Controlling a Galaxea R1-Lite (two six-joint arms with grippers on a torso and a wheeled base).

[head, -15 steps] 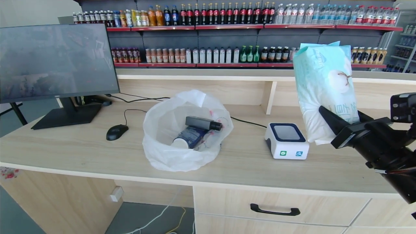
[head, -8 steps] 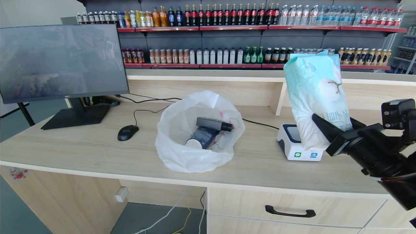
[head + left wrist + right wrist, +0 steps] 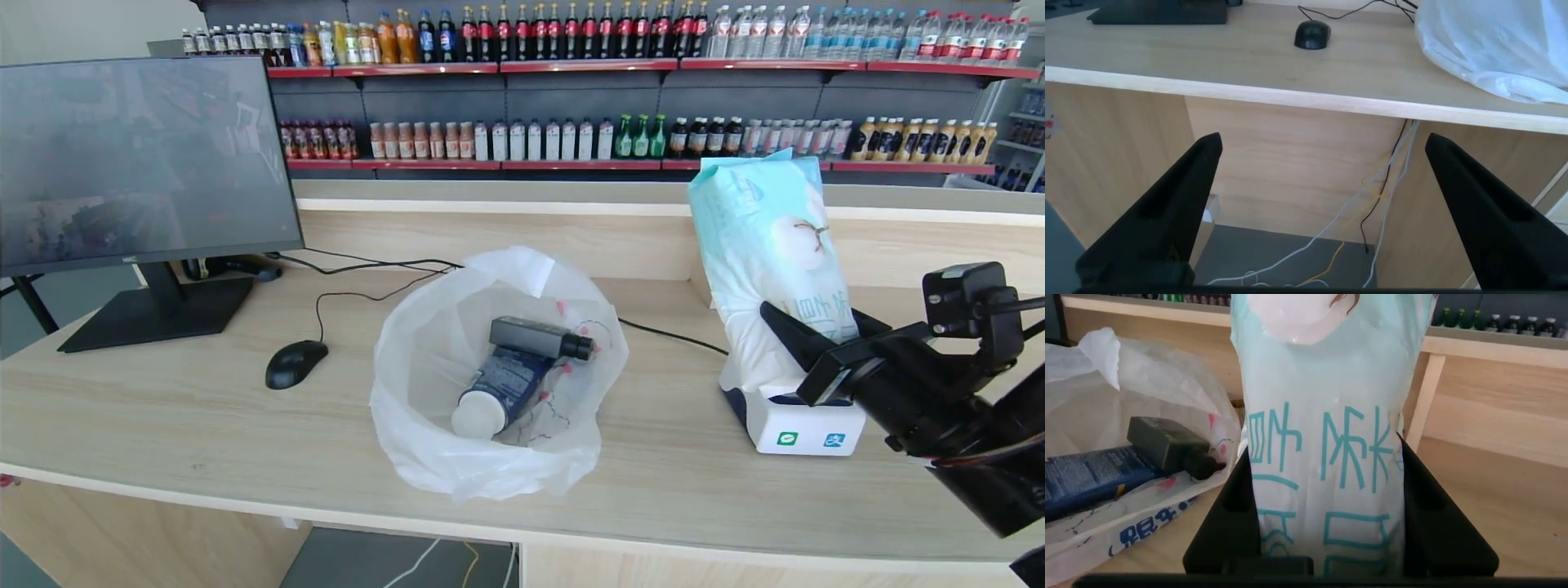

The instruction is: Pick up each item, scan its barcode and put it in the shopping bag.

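Grasping tissue pack (image 3: pixel 767 253), right hand (image 3: pixel 1323 469); left hand (image 3: pixel 1323 140) released; shopping bag (image 3: pixel 412 335) holds bottle (image 3: pixel 504 382), box (image 3: pixel 532 336).

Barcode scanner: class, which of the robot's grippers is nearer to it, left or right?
Right. The right gripper holds the tissue pack right over the scanner. The left gripper hangs open in front of the counter, just above the level of its top and well away.
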